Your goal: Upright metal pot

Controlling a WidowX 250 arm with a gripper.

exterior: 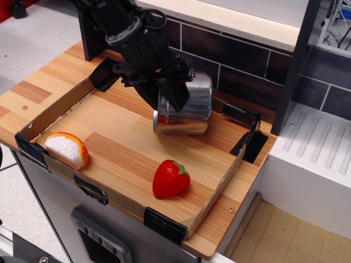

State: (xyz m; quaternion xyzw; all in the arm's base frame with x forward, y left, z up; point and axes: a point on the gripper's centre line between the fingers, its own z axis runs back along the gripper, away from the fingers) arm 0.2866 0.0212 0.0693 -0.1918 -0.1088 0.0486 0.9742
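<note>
My gripper [167,93] pinches the metal pot [184,107] at its rim. The pot's axis tilts, mouth facing lower-left, so it's not upright yet.

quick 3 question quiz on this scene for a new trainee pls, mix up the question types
1. True or false: the metal pot stands flat and upright on the board.
2. Multiple choice: what is the gripper shut on? A) the strawberry B) the pot's rim C) the cardboard tray wall
3. Short answer: which item lies nearest the tray's front-left corner?

Key
1. False: it is tilted, its opening facing left, in the gripper's hold.
2. B
3. The orange and white toy piece.
</note>
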